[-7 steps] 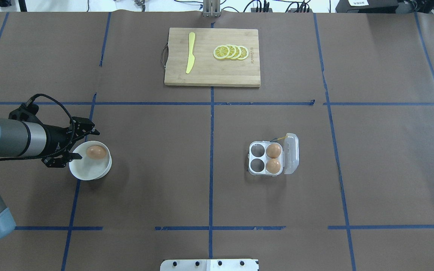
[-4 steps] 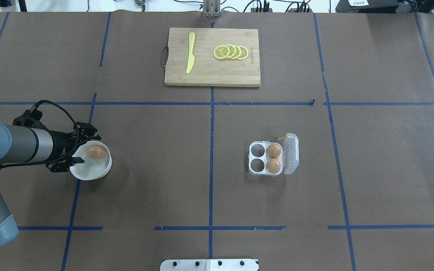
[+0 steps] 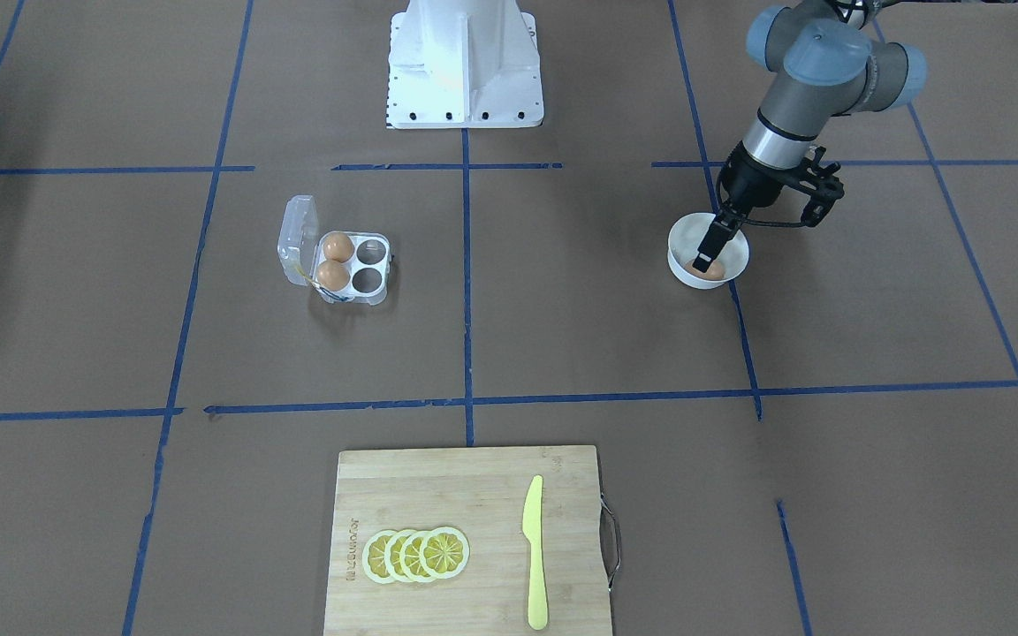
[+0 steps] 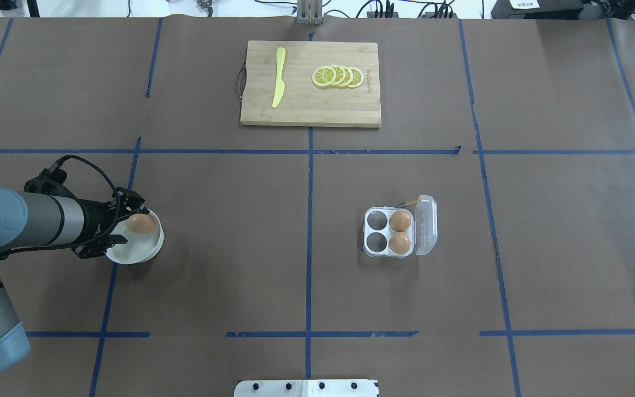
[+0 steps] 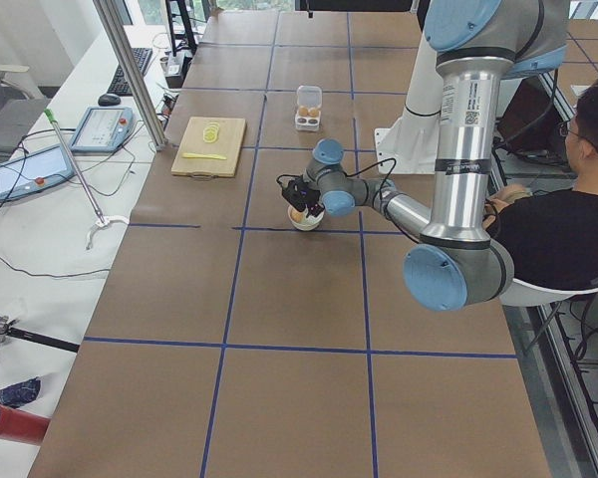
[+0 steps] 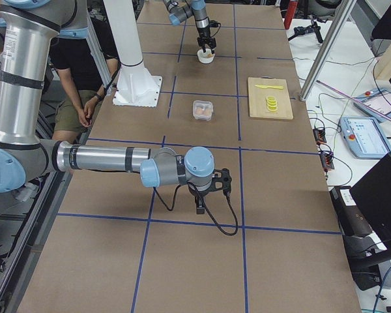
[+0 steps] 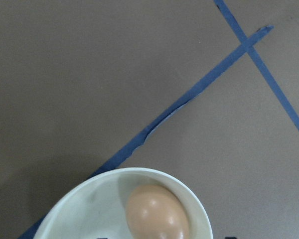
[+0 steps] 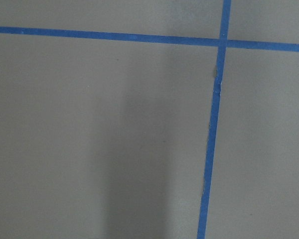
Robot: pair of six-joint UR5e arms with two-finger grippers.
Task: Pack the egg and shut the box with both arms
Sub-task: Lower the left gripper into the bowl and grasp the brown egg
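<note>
A: What does the counter (image 4: 229, 264) look like?

B: It is covered in brown paper and marked into large squares by blue tape lines (image 4: 309, 220). A white pedestal (image 3: 465, 71) stands at the robot's edge. At the far edge lies a wooden cutting board (image 4: 306, 110) with a row of lemon slices (image 4: 338, 76) and a yellow knife (image 4: 279, 77) on it.

A: And the egg?

B: The egg (image 4: 141, 223) lies in a white bowl (image 4: 135, 251) on the robot's left side. The box (image 4: 387, 231) sits well apart from it, right of the centre line. Its lid is open, two eggs (image 4: 400, 220) fill the cells by the hinge, and the other two cells are bare.

A: What about the end effectors?

B: The left end effector (image 4: 134, 225) is down at the bowl with its fingers spread wide, one on each side of the egg. It grips nothing. The right end effector (image 6: 199, 203) hangs low over bare paper, far from everything, and it is wide open.

A: And the room?

B: A person (image 5: 568, 199) in black sits behind the robot. Beside the counter is a white bench with a tablet (image 5: 30, 169) and cables, along with metal frame posts.
</note>
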